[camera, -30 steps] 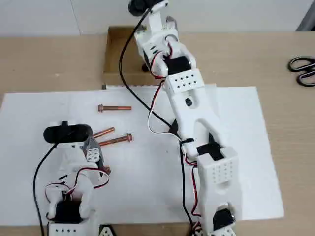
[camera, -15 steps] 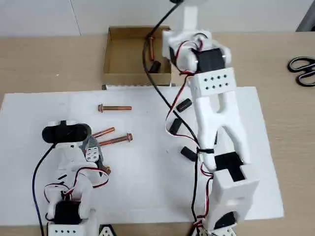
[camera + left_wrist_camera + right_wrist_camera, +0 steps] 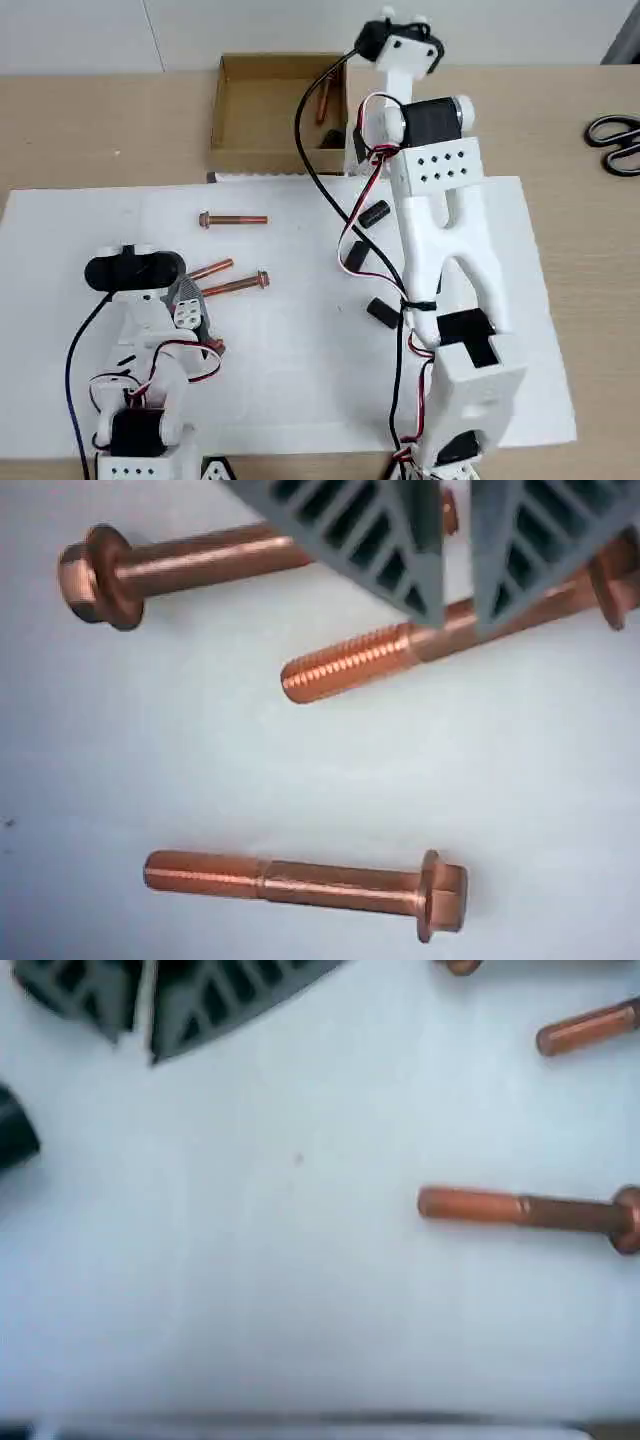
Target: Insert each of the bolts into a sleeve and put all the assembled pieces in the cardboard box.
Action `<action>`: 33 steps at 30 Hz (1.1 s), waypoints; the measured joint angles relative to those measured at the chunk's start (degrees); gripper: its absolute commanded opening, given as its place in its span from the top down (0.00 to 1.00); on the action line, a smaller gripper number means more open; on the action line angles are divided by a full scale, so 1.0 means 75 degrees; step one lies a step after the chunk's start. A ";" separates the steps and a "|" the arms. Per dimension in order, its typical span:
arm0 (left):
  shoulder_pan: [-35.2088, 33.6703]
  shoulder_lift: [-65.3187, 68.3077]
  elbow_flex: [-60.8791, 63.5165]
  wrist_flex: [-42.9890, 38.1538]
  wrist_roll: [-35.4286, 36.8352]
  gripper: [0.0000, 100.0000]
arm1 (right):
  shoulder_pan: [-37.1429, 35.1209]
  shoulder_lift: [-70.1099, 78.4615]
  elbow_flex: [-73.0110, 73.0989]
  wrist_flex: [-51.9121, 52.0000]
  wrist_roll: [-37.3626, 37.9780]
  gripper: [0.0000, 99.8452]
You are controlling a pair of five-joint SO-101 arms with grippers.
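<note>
Four loose copper bolts lie on the white paper: one [image 3: 232,219] nearest the box, two more [image 3: 210,269] [image 3: 235,285] in front of my left arm, one partly hidden beside the left gripper. My left gripper [image 3: 458,615] hangs just over the middle bolt [image 3: 350,660], fingers almost together and gripping nothing. Black sleeves [image 3: 375,213] [image 3: 355,257] [image 3: 382,312] lie beside the right arm. The cardboard box [image 3: 262,110] holds one bolt with a sleeve [image 3: 322,100]. My right gripper [image 3: 147,1030] is shut and empty above the paper, with a bolt [image 3: 525,1210] and a sleeve [image 3: 12,1140] nearby.
Scissors [image 3: 615,140] lie at the table's far right. The white paper [image 3: 300,380] covers the middle of the wooden table. The right arm [image 3: 435,200] stretches from the front edge up to the box's right side, its cable looping over the paper.
The right arm swung off the box toward the right, leaving a sleeved bolt lying inside it. The left arm has kept still.
</note>
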 measured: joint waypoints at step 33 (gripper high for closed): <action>0.0000 0.0000 0.0000 0.0000 0.0000 0.99 | -0.0363 0.1887 -0.0023 0.0340 -0.1348 1.00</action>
